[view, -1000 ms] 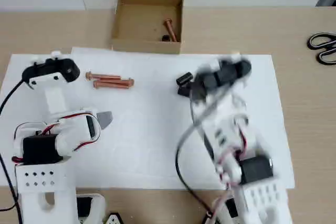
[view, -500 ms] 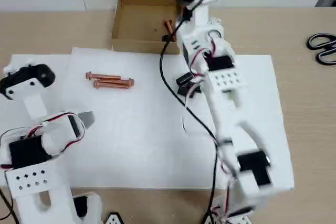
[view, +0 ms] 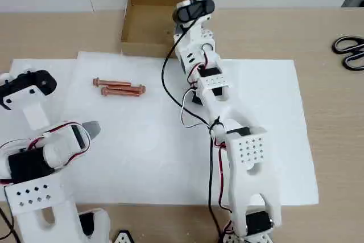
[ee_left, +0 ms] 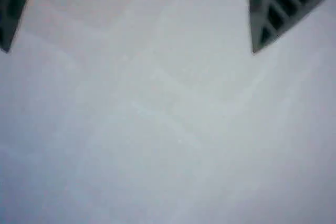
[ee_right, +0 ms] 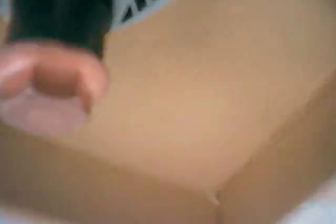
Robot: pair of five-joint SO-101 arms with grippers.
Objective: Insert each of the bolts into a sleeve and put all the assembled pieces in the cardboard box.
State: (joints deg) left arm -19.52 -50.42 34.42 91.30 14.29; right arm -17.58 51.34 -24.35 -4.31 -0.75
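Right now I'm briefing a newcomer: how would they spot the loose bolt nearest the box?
Find the cardboard box beyond the white sheet. Of three copper bolts before it, yours is the box-side bolt, offset toward the left arm from the others.

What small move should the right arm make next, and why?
Probably open the right gripper to release. It holds the black sleeve with the copper bolt in it above the floor of the brown cardboard box, so letting go should drop the piece inside.
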